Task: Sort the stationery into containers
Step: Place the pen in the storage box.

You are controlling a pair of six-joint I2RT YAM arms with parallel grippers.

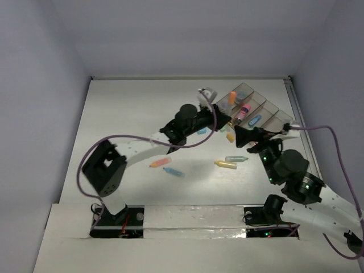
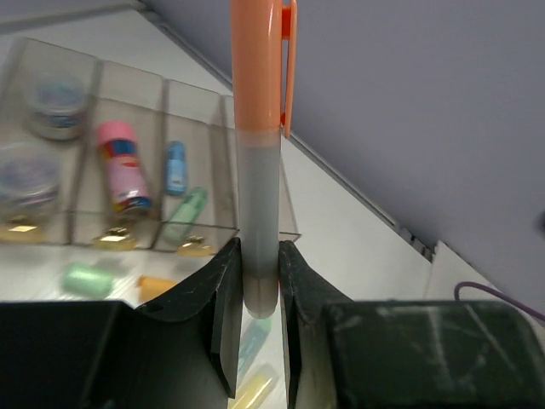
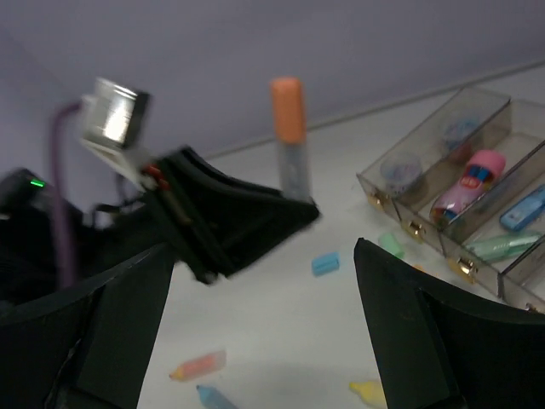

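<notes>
One stubby marker with an orange cap and a grey translucent barrel (image 2: 257, 128) is in hand. The left gripper (image 2: 260, 273) is clamped on its lower end, and the marker stands upright between the fingers, cap uppermost.

**Handling.** Judged from its look, the marker is light, stiff and smooth-skinned. The round barrel can pivot or slide in a narrow pinch, and a grip at the tail (as here) leaves most of the length free to swing. For the loose pieces, a hold across the middle of the barrel, below the cap, would likely sit more securely.

**Position relative to the tools.**
- In the top view the orange cap shows above the far-left end of the smoky translucent four-compartment plastic tray (image 1: 245, 85), at the far right of the table. Whether the marker is over a compartment or just short of the rim cannot be told.
- The right gripper (image 3: 264, 256) stands wide apart and holds nothing. It is near the tray's front edge, with the held marker beyond its fingers.

**Tray contents.**
- Small round clear tubs (image 2: 55, 106) in the end compartment.
- A pink marker (image 2: 123, 166) in the next.
- A blue marker (image 2: 174, 166) and a pale green marker (image 2: 183, 213) beyond it.

Several markers lie loose on the white table (image 1: 131, 108), some of them near the grippers.
</notes>
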